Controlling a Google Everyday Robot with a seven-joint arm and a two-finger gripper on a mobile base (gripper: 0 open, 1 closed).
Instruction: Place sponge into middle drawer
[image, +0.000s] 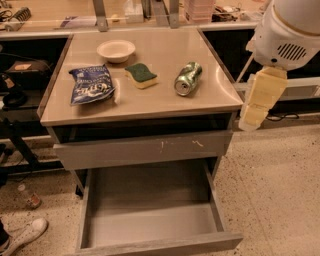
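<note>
The sponge (141, 75), yellow with a dark green top, lies on the cabinet top (150, 100) between a blue bag and a green can. The middle drawer (150, 222) is pulled out wide open below, and its grey floor holds nothing. My gripper (259, 100), cream-coloured, hangs from the white arm housing (290, 32) at the right. It is off the cabinet's right edge, higher than the top, to the right of the sponge and apart from it, and it holds nothing that I can see.
A blue snack bag (91, 84), a white bowl (116, 50) and a green can (188, 78) on its side share the top. The upper drawer front (145, 149) has pale scratch marks. A shoe (25, 235) and a small bottle (31, 197) are on the floor at left.
</note>
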